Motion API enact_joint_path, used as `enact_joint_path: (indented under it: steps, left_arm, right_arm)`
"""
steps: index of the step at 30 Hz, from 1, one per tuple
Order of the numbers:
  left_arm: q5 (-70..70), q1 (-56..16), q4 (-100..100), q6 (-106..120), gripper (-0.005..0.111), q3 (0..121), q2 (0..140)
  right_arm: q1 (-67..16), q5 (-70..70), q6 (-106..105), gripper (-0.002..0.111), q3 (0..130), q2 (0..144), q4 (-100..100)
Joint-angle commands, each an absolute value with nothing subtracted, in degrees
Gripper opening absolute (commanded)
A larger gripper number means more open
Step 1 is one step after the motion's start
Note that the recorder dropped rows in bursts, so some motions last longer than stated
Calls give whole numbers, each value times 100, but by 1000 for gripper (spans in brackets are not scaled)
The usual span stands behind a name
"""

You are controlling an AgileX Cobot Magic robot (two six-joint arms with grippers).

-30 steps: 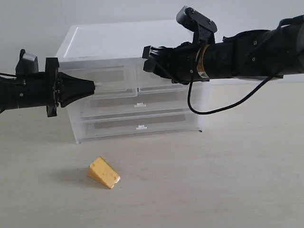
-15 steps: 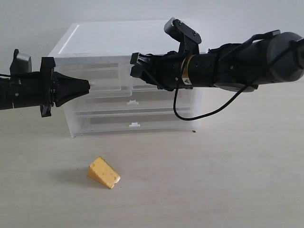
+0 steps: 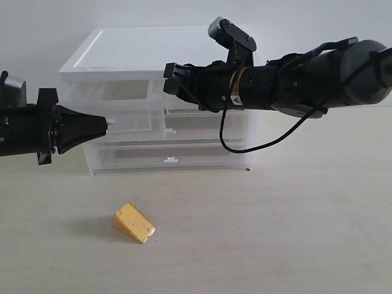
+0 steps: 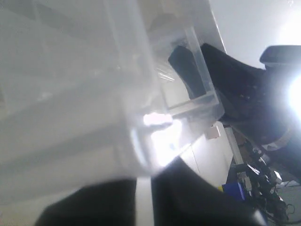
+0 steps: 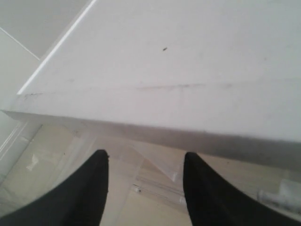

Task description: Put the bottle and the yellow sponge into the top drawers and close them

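Observation:
The yellow sponge (image 3: 133, 222) lies on the table in front of the cabinet (image 3: 153, 52), away from both grippers. My left gripper (image 3: 104, 122) (image 4: 143, 181) is shut on the white tab handle (image 4: 143, 202) of the left top drawer (image 3: 116, 107) (image 4: 70, 94), which stands partly pulled out. My right gripper (image 3: 171, 79) (image 5: 146, 160) hangs open and empty at the front edge of the cabinet's white top (image 5: 188, 56), over the top drawers. The right top drawer (image 3: 205, 119) is mostly hidden behind that arm. The bottle is out of view.
Two full-width drawers (image 3: 171, 156) sit shut below the top pair. A black cable (image 3: 257, 147) loops down from the right arm in front of the cabinet. Bare table (image 3: 275, 233) spreads to the right of the sponge.
My left gripper has drawn back leftward with the handle, the left top drawer has come out, and the cabinet has slid left. The right gripper has moved left along the cabinet's front edge.

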State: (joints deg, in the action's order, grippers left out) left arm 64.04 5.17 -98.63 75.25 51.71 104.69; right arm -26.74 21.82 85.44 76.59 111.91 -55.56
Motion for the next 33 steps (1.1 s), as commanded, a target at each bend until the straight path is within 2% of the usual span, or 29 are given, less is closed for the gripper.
enact_joint_path:
  steps: [1,24,33]
  left_arm:
    - [6996,625,-9897,7729,4,4870,10183]
    - [6996,688,-9995,8214,4,4216,9891]
    - [6996,972,-9995,8288,4,4231,9919]
  right_arm:
    - [-2462,1682,8304,47,7874,11207,-5090]
    - [-2452,1630,8225,47,7894,11207,-4983]
    - [-2452,1702,9834,47,7867,11026,-6900]
